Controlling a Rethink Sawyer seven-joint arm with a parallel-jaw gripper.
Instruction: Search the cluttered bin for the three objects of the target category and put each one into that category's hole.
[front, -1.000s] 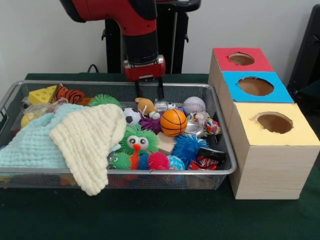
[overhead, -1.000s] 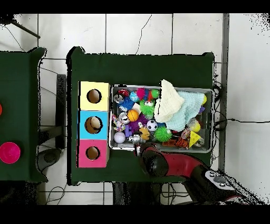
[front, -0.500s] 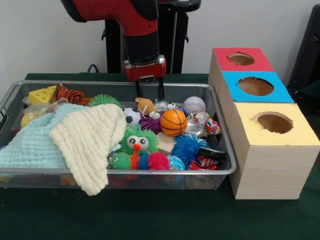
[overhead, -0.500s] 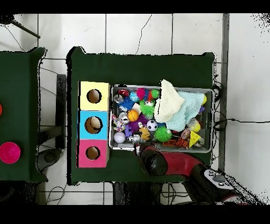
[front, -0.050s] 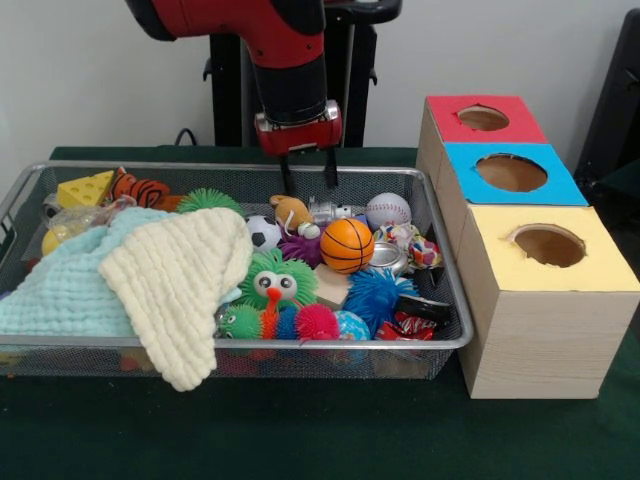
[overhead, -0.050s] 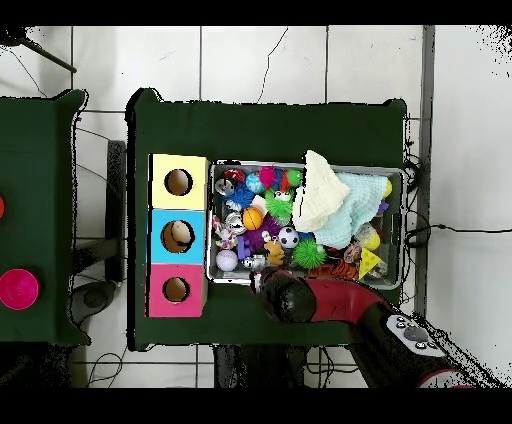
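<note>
My gripper (front, -0.050s: 308, 180) hangs open and empty over the far rim of the wire bin (front, -0.050s: 120, 167), just above a small tan toy (front, -0.050s: 292, 212) and a silver toy (front, -0.050s: 325, 211). In the bin lie an orange basketball (front, -0.050s: 347, 245), a white baseball (front, -0.050s: 388, 210) and a soccer ball (front, -0.050s: 263, 232) among spiky and fuzzy toys. To the right stand the red box (front, -0.050s: 483, 118), the blue box (front, -0.050s: 512, 172) and the yellow box (front, -0.050s: 549, 245), each with a round hole on top. From overhead, the arm (overhead, -0.050s: 300, 300) covers the gripper at the bin's (overhead, -0.050s: 401, 240) lower edge.
A cream cloth (front, -0.050s: 180, 280) and a pale blue cloth (front, -0.050s: 60, 290) cover the bin's left half. A yellow cheese wedge (front, -0.050s: 85, 188) and a striped orange toy (front, -0.050s: 142, 190) sit in the far left corner. Something round shows inside the blue box's hole (overhead, -0.050s: 178, 236).
The gripper has risen a little and shifted to the right along the bin's far rim. It is still open and empty. Nothing in the bin has moved.
</note>
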